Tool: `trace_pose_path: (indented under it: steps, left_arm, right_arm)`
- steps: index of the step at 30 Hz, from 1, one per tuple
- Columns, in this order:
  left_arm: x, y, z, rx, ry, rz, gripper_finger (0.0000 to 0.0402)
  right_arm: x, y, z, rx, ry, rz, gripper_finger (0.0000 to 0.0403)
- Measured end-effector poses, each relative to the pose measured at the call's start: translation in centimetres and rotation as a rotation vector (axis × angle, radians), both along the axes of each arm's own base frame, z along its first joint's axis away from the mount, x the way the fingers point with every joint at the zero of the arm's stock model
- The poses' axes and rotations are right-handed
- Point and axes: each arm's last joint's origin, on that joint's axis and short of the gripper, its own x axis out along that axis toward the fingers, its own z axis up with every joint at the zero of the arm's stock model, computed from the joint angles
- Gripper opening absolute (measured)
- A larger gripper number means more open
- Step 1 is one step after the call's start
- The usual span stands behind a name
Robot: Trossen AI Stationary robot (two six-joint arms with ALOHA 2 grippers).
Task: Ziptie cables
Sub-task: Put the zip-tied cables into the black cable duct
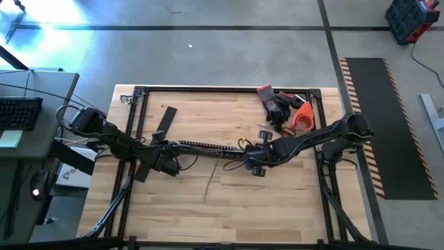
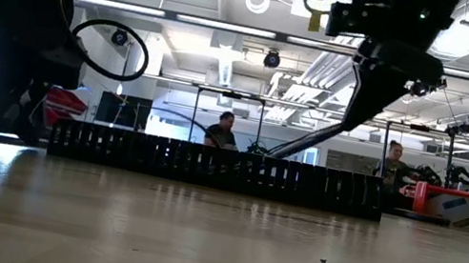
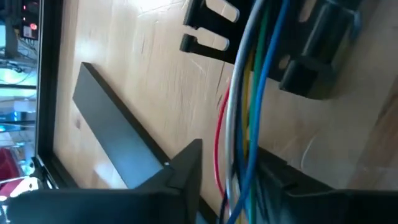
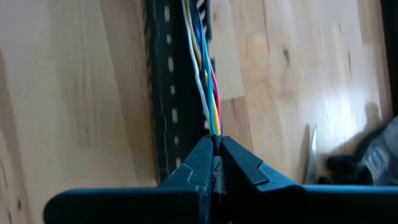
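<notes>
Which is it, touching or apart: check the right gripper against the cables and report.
Touching. In the right wrist view the right gripper has its fingers shut on the cables, which run straight out from between the fingertips along the slotted duct.

The high view looks straight down on the whole table (image 1: pixel 277 201). The low view sits at tabletop height, facing level across to the slotted duct (image 2: pixel 214 167) and room. Both wrist views hang close above that duct (image 4: pixel 165 93), sharing the cables (image 3: pixel 249 93).

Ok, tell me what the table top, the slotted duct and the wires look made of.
Table top: pale wood, matte, grain and knots showing. Slotted duct: likely black plastic, dull sheen, punched slots. Wires: coloured plastic-looking insulation, smooth; cores hidden.
</notes>
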Motion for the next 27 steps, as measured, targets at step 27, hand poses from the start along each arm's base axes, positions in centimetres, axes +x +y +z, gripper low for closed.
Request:
trace_pose_path:
  steps: [27]
  left_arm:
    - [5.0,-6.5,7.9,-0.103,-0.350,-0.076,0.0156]
  right_arm:
    - [-4.7,0.5,-5.6,-0.087,0.244,0.065,0.0007]
